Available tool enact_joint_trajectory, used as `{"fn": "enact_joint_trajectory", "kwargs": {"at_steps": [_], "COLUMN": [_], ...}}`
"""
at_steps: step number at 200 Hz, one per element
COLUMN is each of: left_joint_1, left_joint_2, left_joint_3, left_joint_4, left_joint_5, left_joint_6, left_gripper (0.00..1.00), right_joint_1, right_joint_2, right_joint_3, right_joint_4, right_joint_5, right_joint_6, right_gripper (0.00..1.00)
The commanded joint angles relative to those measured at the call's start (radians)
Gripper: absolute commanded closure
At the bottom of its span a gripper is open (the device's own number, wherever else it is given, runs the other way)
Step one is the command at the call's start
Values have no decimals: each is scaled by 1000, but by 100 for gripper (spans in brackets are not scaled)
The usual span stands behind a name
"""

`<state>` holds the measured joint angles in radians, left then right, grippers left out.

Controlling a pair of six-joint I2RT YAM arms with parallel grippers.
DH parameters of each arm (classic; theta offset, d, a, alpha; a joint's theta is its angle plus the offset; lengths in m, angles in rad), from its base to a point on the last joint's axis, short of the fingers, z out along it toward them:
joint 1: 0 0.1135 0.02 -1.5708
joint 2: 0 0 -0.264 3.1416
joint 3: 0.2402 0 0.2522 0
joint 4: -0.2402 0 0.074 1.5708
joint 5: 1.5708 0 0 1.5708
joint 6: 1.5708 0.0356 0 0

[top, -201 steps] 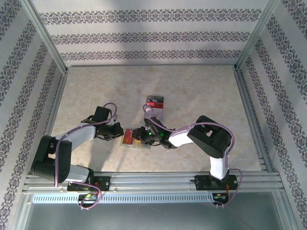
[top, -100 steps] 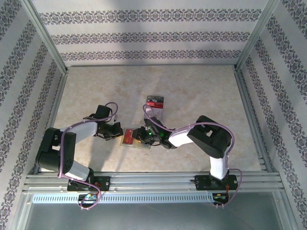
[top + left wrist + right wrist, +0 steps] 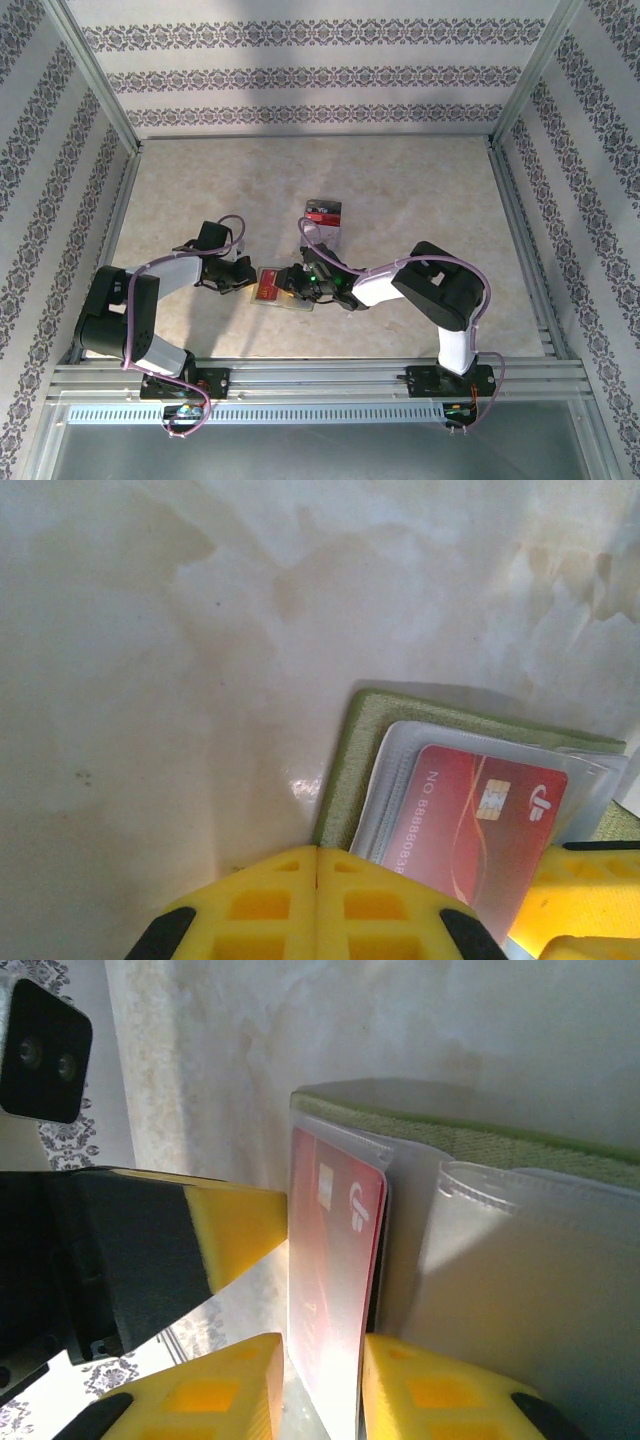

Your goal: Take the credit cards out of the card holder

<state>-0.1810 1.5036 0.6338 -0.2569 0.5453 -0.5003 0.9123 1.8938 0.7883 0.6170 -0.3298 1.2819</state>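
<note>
left arm has shifted its elbow, and the left gripper point(image 3: 317, 908) has closed, jaws pressed together and empty, right at the edge of the small olive-green bifold card holder point(image 3: 352, 748), which lies open on the table point(image 3: 150, 680). right gripper point(image 3: 318, 1392) has tightened slightly, not yet pinching the red plastic credit card point(image 3: 478, 815) in its clear sleeve. the pull-out looks imminent.

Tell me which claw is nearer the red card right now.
Right. The right claw straddles the red card, its jaws still apart. The left claw, shut, sits just off the edge of the card holder, beside the card.
</note>
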Motion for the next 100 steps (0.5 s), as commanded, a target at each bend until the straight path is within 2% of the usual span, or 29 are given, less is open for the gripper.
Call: {"fn": "enact_joint_trajectory", "kwargs": {"at_steps": [1, 100], "left_joint_1": [2, 0], "left_joint_2": [24, 25], "left_joint_3": [-40, -42], "left_joint_4": [-8, -1], "left_joint_5": [-24, -19], "left_joint_6": [16, 14], "left_gripper": [100, 100], "right_joint_1": [8, 11], "right_joint_2": [-51, 27], "right_joint_3": [15, 73], "right_joint_4": [26, -13], "right_joint_5": [11, -22], "right_joint_6": [-28, -9], "right_gripper": [73, 70]}}
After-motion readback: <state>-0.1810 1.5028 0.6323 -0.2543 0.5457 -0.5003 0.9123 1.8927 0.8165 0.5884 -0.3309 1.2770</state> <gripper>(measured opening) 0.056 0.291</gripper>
